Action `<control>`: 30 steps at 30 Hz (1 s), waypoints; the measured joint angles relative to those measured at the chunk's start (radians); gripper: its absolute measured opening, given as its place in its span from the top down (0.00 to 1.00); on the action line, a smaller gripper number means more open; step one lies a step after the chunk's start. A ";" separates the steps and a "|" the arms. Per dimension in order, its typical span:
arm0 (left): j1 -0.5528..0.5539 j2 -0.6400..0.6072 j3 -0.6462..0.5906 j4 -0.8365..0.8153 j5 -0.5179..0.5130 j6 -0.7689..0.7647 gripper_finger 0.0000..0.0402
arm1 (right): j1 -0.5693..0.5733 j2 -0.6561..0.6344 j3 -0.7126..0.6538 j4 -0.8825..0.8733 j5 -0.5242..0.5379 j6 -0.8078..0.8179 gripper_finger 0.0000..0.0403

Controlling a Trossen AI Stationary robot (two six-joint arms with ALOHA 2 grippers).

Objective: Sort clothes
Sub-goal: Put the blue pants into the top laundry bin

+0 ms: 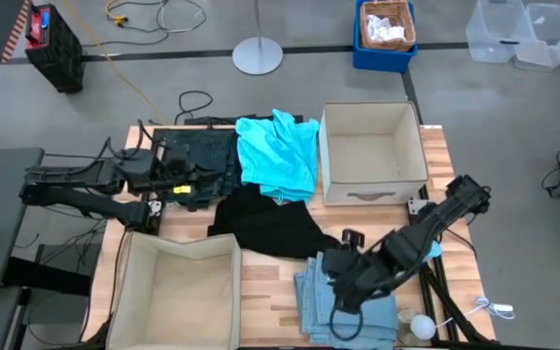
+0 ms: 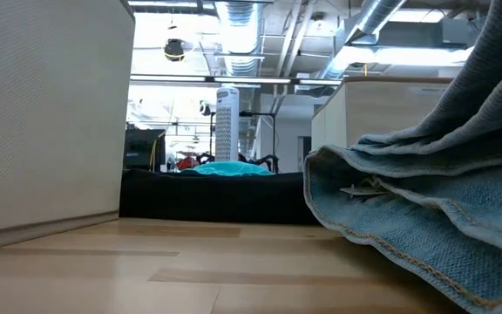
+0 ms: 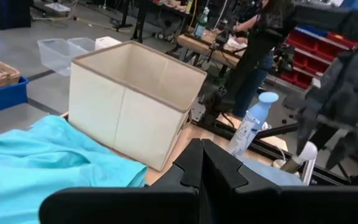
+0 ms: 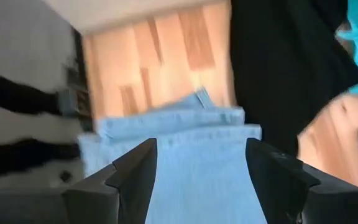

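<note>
The turquoise garment (image 1: 278, 154) lies spread at the table's far middle, and it also shows in the left wrist view (image 3: 42, 158). The dark green garment (image 1: 197, 160) lies to its left. The black garment (image 1: 270, 226) lies at mid-table. The folded pale dusty-blue garment (image 1: 350, 309) lies at the near right, and the low view (image 2: 425, 205) shows it close up. My left gripper (image 1: 185, 187) is shut over the dark green garment, its fingertips (image 3: 202, 167) together. My right gripper (image 1: 343, 277) is open above the pale blue garment (image 4: 185, 162), a finger (image 4: 143, 167) standing on each side.
One beige bin (image 1: 372, 154) stands at the far right and another beige bin (image 1: 178, 292) at the near left. A white ball (image 1: 423, 326) lies at the near right edge. A water bottle (image 3: 253, 124) stands at the table's right edge, and a person (image 3: 260, 43) shows beyond the table.
</note>
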 joint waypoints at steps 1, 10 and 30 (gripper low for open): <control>0.000 0.004 0.000 0.005 0.002 -0.003 1.00 | 0.004 0.017 0.000 -0.003 -0.006 0.000 0.35; -0.001 0.014 0.000 0.006 0.005 -0.052 1.00 | 0.095 0.156 0.000 0.028 -0.047 0.064 0.35; -0.001 0.013 0.000 0.000 0.005 -0.052 1.00 | 0.299 0.327 0.000 0.054 -0.043 0.332 0.35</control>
